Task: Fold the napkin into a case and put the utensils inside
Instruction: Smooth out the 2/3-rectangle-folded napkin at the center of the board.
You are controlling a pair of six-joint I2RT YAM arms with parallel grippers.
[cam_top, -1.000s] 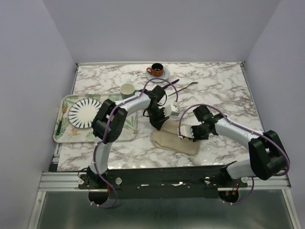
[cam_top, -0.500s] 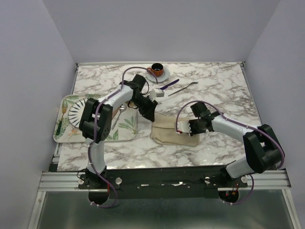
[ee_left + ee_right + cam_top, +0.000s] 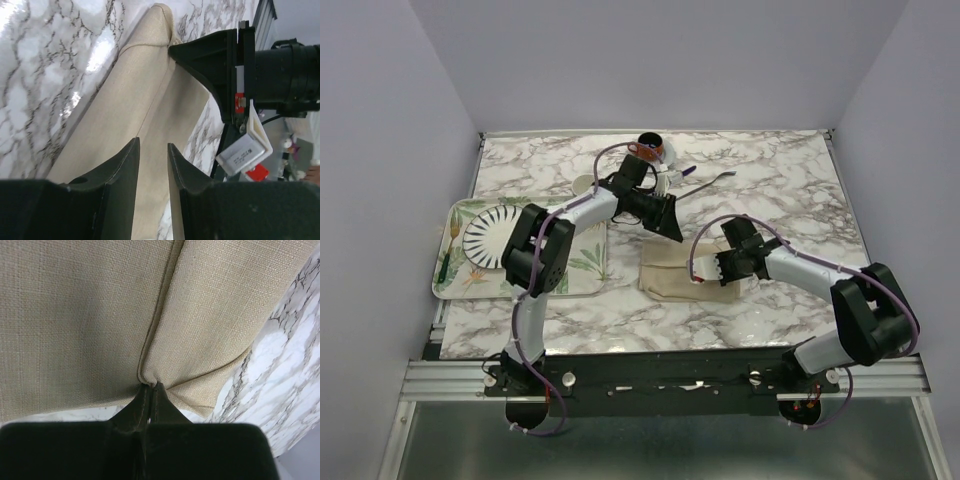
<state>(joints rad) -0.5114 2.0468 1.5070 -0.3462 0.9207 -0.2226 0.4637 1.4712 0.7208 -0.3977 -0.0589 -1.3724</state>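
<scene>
The napkin (image 3: pixel 85 310) was matt beige cloth with a coarse, visible weave. The counter (image 3: pixel 45 65) looked smooth, glossy and marble-patterned. The left hand (image 3: pixel 153 150) was matt black plastic.

Both arms are the same kit tbh: the white-tubed left arm (image 3: pixel 582 208) and white-tubed right arm (image 3: pixel 810 268) have chunky black joint housings, with thin purple cables (image 3: pixel 692 248) looping off them. The left gripper (image 3: pixel 152 145) and right gripper (image 3: pixel 150 386) have matte black wedge-shaped fingers. The right wrist also carries a little pale grey box (image 3: pixel 244 151) with red tabs.
</scene>
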